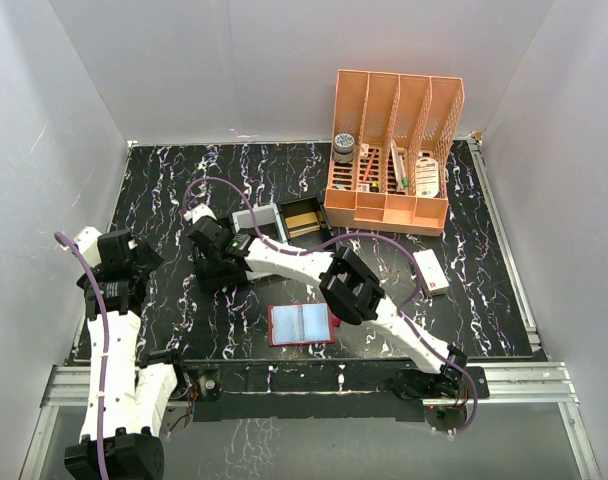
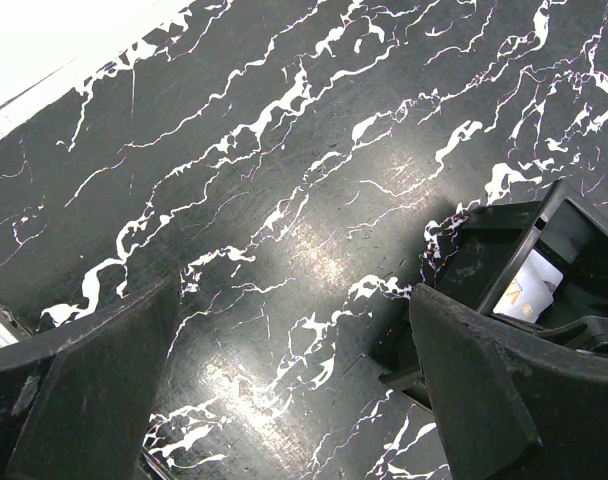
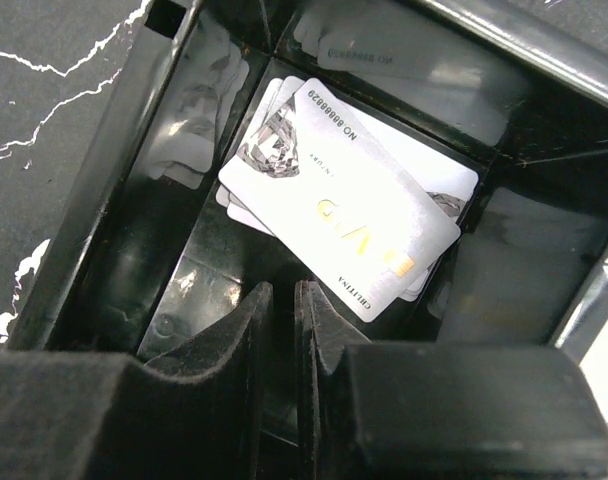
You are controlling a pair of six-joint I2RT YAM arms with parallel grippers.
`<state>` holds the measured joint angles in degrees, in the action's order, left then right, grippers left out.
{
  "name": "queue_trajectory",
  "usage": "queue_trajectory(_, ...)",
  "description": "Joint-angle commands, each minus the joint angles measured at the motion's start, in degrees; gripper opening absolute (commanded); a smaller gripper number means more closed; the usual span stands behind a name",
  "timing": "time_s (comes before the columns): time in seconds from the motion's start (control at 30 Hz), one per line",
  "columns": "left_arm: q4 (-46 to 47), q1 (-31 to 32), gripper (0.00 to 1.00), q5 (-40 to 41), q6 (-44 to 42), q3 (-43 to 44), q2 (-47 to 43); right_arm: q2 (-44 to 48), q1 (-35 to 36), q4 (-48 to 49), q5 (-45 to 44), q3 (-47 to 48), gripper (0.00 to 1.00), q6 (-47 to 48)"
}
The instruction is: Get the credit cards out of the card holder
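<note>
The red card holder [image 1: 273,326] lies open near the table's front edge, with pale blue cards [image 1: 304,322] showing inside it. My right gripper [image 1: 206,250] reaches left across the table. In the right wrist view it [image 3: 282,300] hangs over a black tray compartment [image 3: 104,220] where several pale grey credit cards [image 3: 354,215] lie loosely stacked. Its jaws stand almost together and nothing shows between them. My left gripper [image 2: 294,380] is wide open and empty over bare marble table, left of that black tray [image 2: 504,250], where a white card [image 2: 529,290] peeks out.
A grey insert [image 1: 259,222] and a black compartment holding a tan card [image 1: 304,215] sit behind the right gripper. An orange desk organizer [image 1: 389,150] stands at the back right. A small white box with a red mark [image 1: 431,270] lies on the right.
</note>
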<state>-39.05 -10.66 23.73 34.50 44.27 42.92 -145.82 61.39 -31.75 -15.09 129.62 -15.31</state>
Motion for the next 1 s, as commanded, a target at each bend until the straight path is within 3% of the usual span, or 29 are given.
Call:
queue_trajectory(0.0,0.2,0.2,0.99,0.6,-0.5,1.1,-0.3,-2.5,-0.1,-4.6,2.6,5.8,0.15,1.5)
queue_trajectory(0.27,0.3,0.2,0.99,0.5,-0.5,1.1,-0.3,-1.7,-0.1,-5.9,4.8,6.2,0.15,2.2)
queue_trajectory(0.63,0.4,0.2,0.99,0.4,-0.5,1.0,-0.3,-5.6,-0.2,-8.7,-2.8,9.0,0.18,4.6)
queue_trajectory(0.97,0.7,0.2,0.99,0.3,-0.6,0.7,-0.9,-2.7,-0.1,-6.4,-6.1,5.3,0.25,5.7)
